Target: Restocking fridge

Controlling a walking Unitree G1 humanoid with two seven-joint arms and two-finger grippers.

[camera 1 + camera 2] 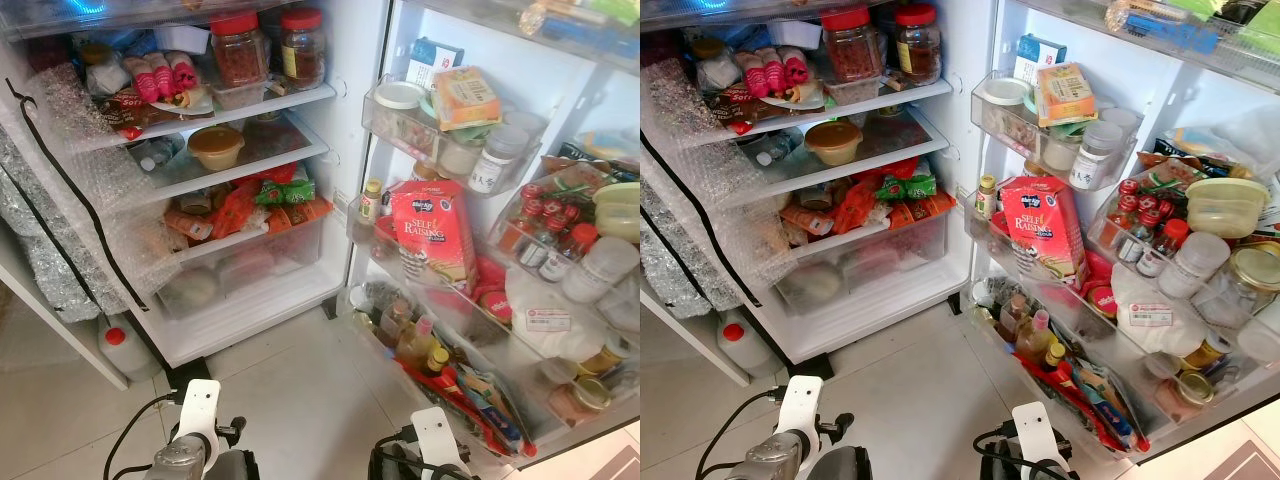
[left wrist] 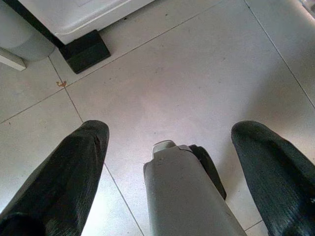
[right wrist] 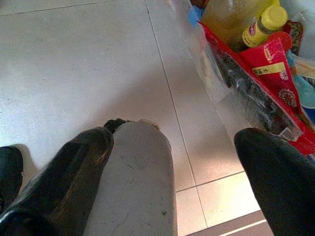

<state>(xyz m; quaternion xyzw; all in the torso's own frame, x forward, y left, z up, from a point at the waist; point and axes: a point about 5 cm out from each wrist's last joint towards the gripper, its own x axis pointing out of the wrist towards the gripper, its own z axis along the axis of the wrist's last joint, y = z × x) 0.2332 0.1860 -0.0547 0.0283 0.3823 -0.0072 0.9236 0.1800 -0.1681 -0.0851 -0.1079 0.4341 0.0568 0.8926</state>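
The fridge (image 1: 250,310) stands open before me, its shelves packed. Two red-lidded jars (image 1: 238,45) sit on the top shelf, with a tan lidded bowl (image 1: 216,146) on the shelf below. The open door's racks (image 1: 400,120) hold bottles, jars and a red self-raising flour bag (image 1: 432,230). Both arms hang low over the floor tiles, the left arm (image 1: 195,430) and the right arm (image 1: 432,445). My left gripper (image 2: 170,129) is open and holds nothing. My right gripper (image 3: 174,135) is also open and holds nothing, beside the lowest door rack's yellow-capped bottle (image 3: 263,22).
A white jug with a red cap (image 1: 122,350) stands on the floor left of the fridge. Bubble wrap (image 1: 60,200) hangs along the fridge's left side. The door's bottom rack (image 1: 470,400) juts out on my right. Pale floor tiles (image 1: 300,390) lie between my arms and the fridge.
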